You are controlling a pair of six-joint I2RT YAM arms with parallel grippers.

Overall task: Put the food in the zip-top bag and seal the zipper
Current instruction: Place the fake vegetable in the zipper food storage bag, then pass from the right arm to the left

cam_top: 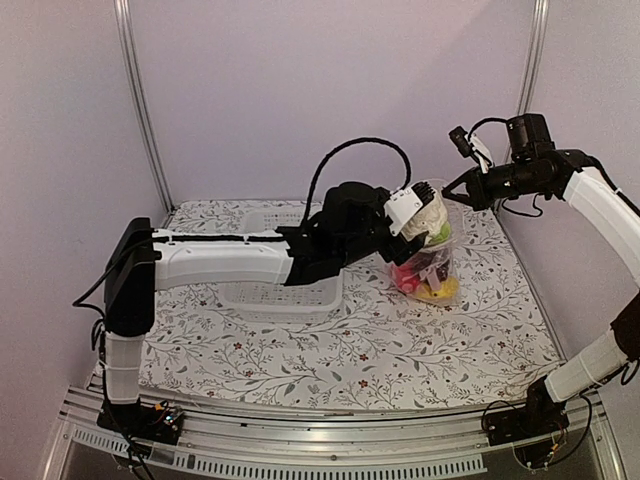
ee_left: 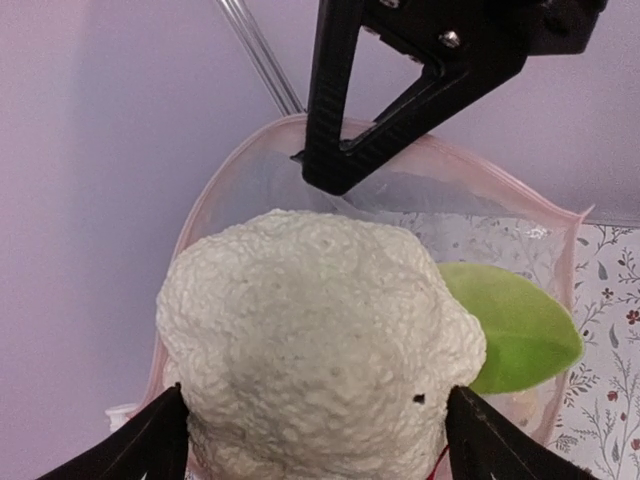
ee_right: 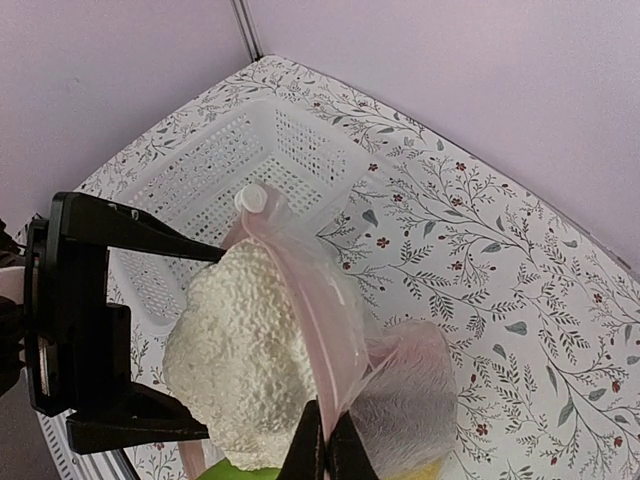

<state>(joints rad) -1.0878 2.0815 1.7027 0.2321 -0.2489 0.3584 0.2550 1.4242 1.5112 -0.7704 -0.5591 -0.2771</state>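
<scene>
Left gripper (ee_right: 208, 340), straddling the cauliflower (ee_left: 320, 340) (clamped or released: cannot tell), sits at the mouth of the zip-top bag (ee_left: 232, 165), bag interior below; right gripper (ee_right: 325, 440) pinches the zipper (ee_right: 310, 310).

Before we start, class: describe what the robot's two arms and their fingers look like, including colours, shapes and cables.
The left arm and right arm both have smooth white shells between bulky black joints. A thick black cable arches over the left arm. The left arm's fingers are flat black bars. The right arm's fingers are black tapering wedges with silver screws.
</scene>
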